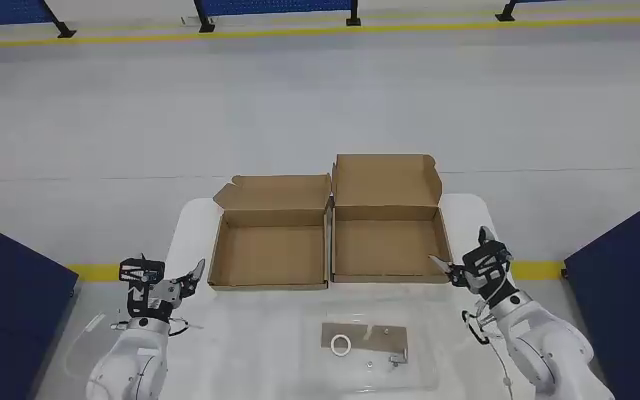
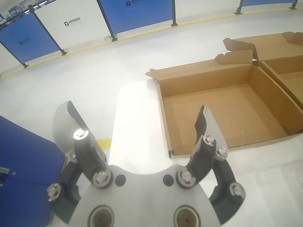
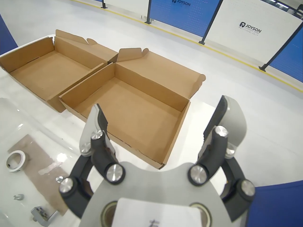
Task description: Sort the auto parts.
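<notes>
Auto-part ring (image 1: 341, 345) flat on brown sheet (image 1: 372, 333), hole up, left pincer (image 2: 136, 106) spread, right pincer (image 3: 160, 102) spread

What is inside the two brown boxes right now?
Nothing: both are empty. The left box and right box show bare cardboard floors; the metal ring lies outside them.

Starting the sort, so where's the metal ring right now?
Top view: the metal ring lies on the brown sheet, nearer the robot than the cardboard boxes, left of the bracket.
</notes>
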